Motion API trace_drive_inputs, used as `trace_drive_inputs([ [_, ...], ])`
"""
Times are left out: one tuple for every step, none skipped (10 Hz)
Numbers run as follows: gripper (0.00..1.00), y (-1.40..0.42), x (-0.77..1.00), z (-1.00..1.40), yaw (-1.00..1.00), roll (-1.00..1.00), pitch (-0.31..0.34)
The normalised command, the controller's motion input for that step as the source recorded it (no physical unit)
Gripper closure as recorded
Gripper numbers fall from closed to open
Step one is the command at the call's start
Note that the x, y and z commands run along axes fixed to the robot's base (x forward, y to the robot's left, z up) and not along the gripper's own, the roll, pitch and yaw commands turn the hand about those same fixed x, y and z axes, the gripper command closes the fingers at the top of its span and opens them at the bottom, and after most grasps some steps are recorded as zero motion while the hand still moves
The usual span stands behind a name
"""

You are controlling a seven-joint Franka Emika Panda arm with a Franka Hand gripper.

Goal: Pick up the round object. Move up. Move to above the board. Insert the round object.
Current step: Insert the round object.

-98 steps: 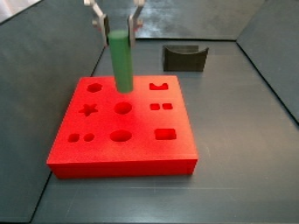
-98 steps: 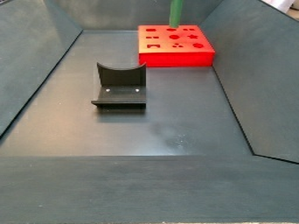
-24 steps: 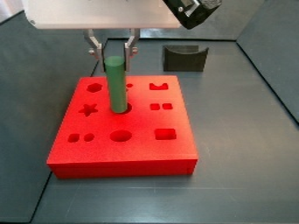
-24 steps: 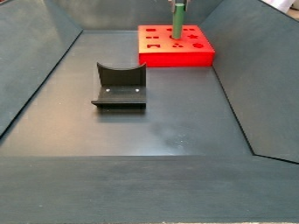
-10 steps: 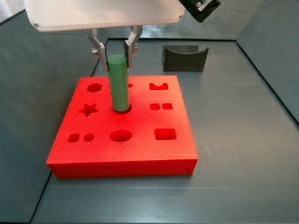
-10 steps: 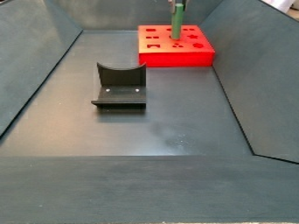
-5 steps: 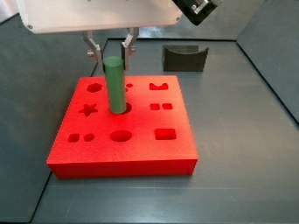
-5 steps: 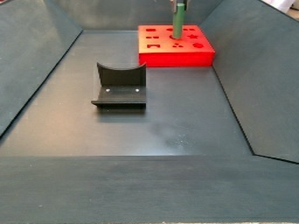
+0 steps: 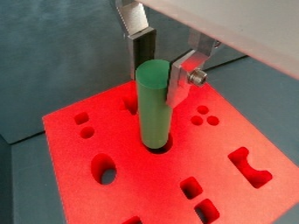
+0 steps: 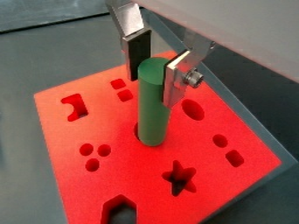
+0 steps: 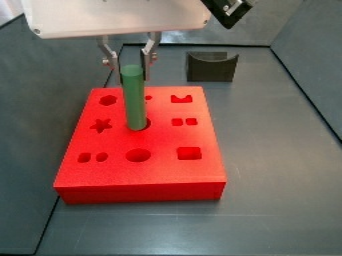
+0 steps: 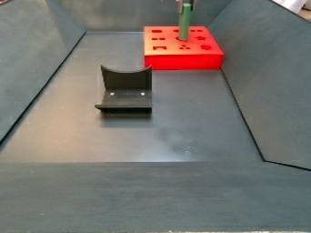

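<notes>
The green round object (image 11: 134, 100) is held upright just over a round hole in the middle of the red board (image 11: 147, 175). It shows the same way in both wrist views (image 9: 152, 105) (image 10: 152, 101) and in a side view (image 12: 185, 23). My gripper (image 11: 130, 55) is right above the board, with its fingertips either side of the peg's top (image 9: 162, 66) (image 10: 158, 63). The jaws stand closed on the peg. The board also shows in the other views (image 9: 140, 188) (image 10: 128, 179) (image 12: 183, 56).
The dark fixture (image 11: 211, 66) stands on the grey floor behind the board, and in a side view (image 12: 124, 89) it is in the middle of the bin. Sloping grey walls enclose the floor. Other cut-outs surround the peg.
The peg's top sits a little lower than a second ago, but not yet in the hole. The gripper has moved down a little.
</notes>
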Motion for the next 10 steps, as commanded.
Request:
trace_drive_inputs([
  [1.0, -0.04, 0.24, -0.3, 0.0, 0.1, 0.0],
  [1.0, -0.01, 0.31, -0.39, 0.0, 0.12, 0.004],
  [1.0, 0.0, 0.27, -0.4, 0.0, 0.12, 0.0],
  [1.0, 0.0, 0.14, -0.16, 0.0, 0.07, 0.016],
  [1.0, 0.0, 0.0, 0.0, 0.0, 0.03, 0.0],
  [1.0, -0.01, -0.03, -0.44, 0.0, 0.11, -0.1],
  [1.0, -0.01, -0.11, -0.56, 0.0, 0.12, -0.19],
  [1.0, -0.01, -0.12, -0.51, 0.0, 0.1, -0.206],
  [1.0, 0.0, -0.11, -0.47, 0.0, 0.06, -0.209],
  [1.0, -0.01, -0.09, -0.47, 0.0, 0.09, -0.207],
])
